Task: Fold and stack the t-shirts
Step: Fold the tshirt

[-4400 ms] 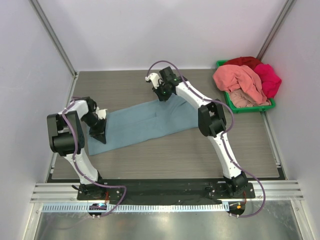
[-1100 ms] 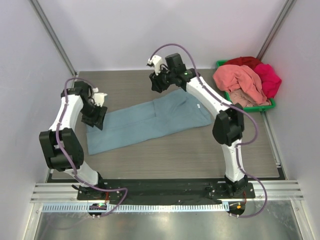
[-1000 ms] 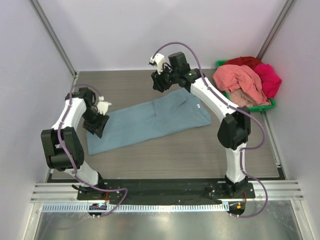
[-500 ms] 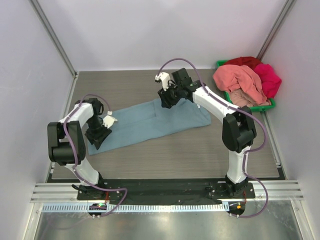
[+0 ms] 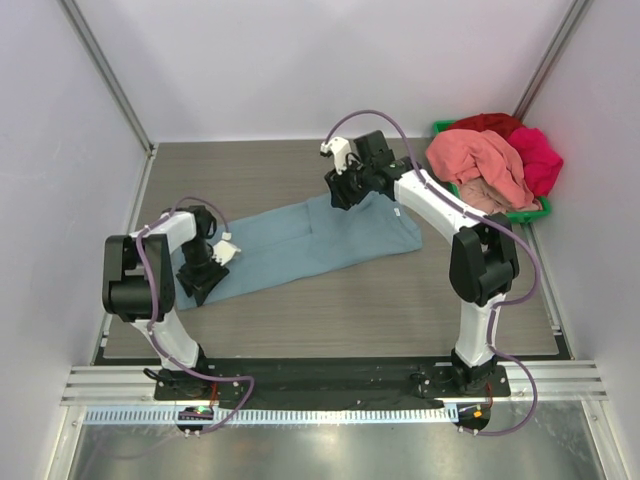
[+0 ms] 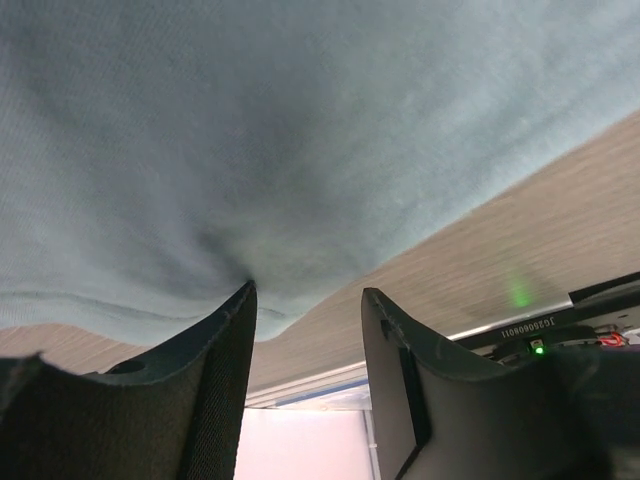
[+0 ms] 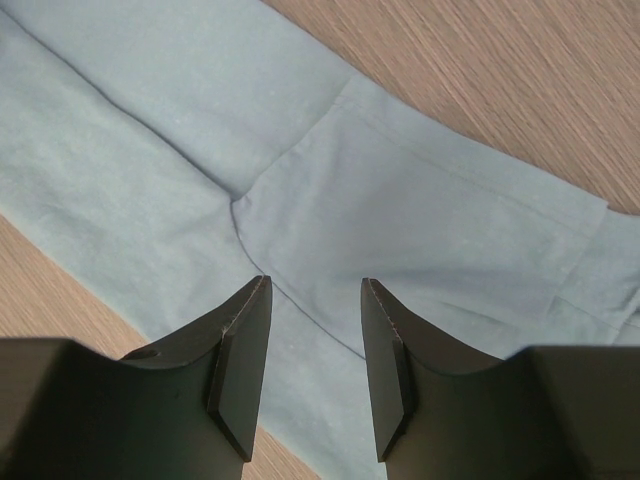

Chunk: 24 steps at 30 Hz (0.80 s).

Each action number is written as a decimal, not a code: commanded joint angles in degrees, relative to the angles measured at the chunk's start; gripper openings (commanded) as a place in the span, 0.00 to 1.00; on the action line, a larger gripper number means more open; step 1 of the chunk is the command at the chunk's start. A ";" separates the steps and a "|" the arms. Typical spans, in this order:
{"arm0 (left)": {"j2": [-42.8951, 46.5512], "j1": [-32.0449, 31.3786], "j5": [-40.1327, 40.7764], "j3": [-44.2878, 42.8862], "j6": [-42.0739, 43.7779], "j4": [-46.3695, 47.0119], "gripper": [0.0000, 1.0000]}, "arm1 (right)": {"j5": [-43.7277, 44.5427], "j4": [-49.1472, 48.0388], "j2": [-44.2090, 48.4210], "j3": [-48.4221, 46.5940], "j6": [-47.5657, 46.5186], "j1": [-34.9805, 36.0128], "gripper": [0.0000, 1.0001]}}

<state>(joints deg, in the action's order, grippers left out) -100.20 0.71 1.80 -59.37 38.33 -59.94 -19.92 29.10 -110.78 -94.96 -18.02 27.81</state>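
Pressed left fingers (image 6: 215,380), parted, onto tee (image 5: 300,238) at frame's left; held right fingers (image 7: 240,360), parted and empty, over its upper middle.

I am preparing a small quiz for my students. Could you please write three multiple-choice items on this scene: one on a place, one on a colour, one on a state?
1. Where on the table does the bin stand?
A) near left corner
B) far right corner
C) middle

2. What colour is the tee that lies flat?
A) red
B) magenta
C) blue-grey

3. How are the right gripper's jaws?
A) apart, holding nothing
B) shut on the tee
C) shut on the bin

Key:
1 B: the top view shows it at the far right corner.
2 C: every view shows blue-grey cloth.
3 A: the wrist view shows an empty gap over the tee.
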 commanded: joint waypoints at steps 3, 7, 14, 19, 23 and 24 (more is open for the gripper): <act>-2.18 -0.18 2.68 1.36 -0.27 3.95 0.42 | 2.52 -2.29 2.94 -1.37 0.97 -1.27 0.47; -3.86 -0.18 3.64 2.59 -0.80 5.80 0.26 | 6.12 -3.26 1.98 -2.25 3.33 -3.29 0.47; -5.00 -2.20 3.30 4.61 -2.38 7.38 0.00 | 11.57 -4.32 -1.54 -5.58 4.66 -7.50 0.47; -3.34 -2.47 3.90 6.46 -2.64 7.39 0.00 | 13.68 -4.49 -5.83 -6.56 4.58 -10.67 0.47; -0.18 -2.47 5.22 7.52 -1.77 5.98 0.00 | 14.21 -3.18 -9.26 -6.46 1.85 -11.55 0.47; 0.53 -2.47 5.40 7.69 -1.59 5.54 0.00 | 14.04 -2.30 -10.32 -6.90 1.33 -11.64 0.47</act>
<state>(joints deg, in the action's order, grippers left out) -100.66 -1.98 11.33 -54.50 36.42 -56.95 -7.03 25.71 -118.67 -99.88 -15.00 16.01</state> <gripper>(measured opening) 0.008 0.468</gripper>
